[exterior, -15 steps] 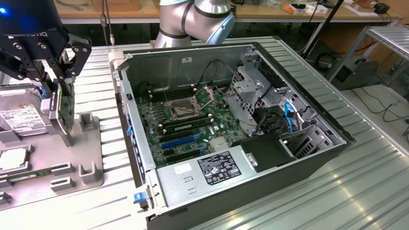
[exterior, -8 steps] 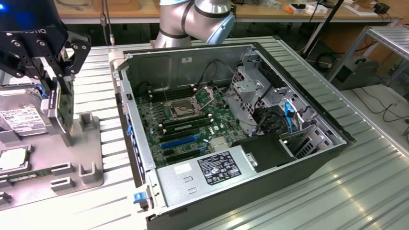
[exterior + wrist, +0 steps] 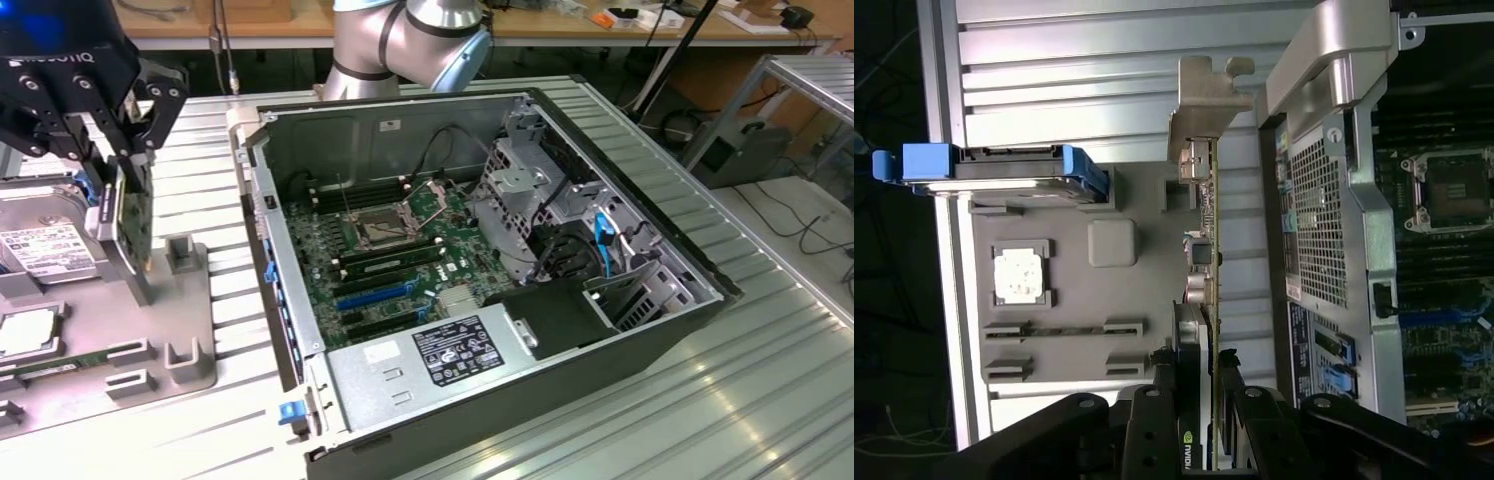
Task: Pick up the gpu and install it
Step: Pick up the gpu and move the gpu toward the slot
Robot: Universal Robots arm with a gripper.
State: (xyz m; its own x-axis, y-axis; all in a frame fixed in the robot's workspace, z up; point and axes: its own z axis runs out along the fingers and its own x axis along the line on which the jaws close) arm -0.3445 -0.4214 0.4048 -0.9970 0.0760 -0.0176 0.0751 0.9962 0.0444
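Note:
The gpu [image 3: 136,225] is a thin card with a green board and a long silver bracket [image 3: 1204,100] at one end. It stands on edge over the grey parts tray [image 3: 200,330] at the exterior view's left. My gripper [image 3: 118,170] comes down onto it from above and is shut on the gpu [image 3: 1206,250]. The black fingers [image 3: 1154,405] press both faces of the card, gripper [image 3: 1199,375] centred on its dark end. Its bracket end points toward the exterior view's back, well above the tray.
The open computer case [image 3: 694,270] lies to the exterior view's right of the tray, motherboard [image 3: 387,250] up, with blue slots [image 3: 374,295] and a rear wall [image 3: 1324,230]. On the tray [image 3: 1074,330] sit a hard drive [image 3: 47,250] with blue rails [image 3: 1004,165] and a processor [image 3: 1021,275].

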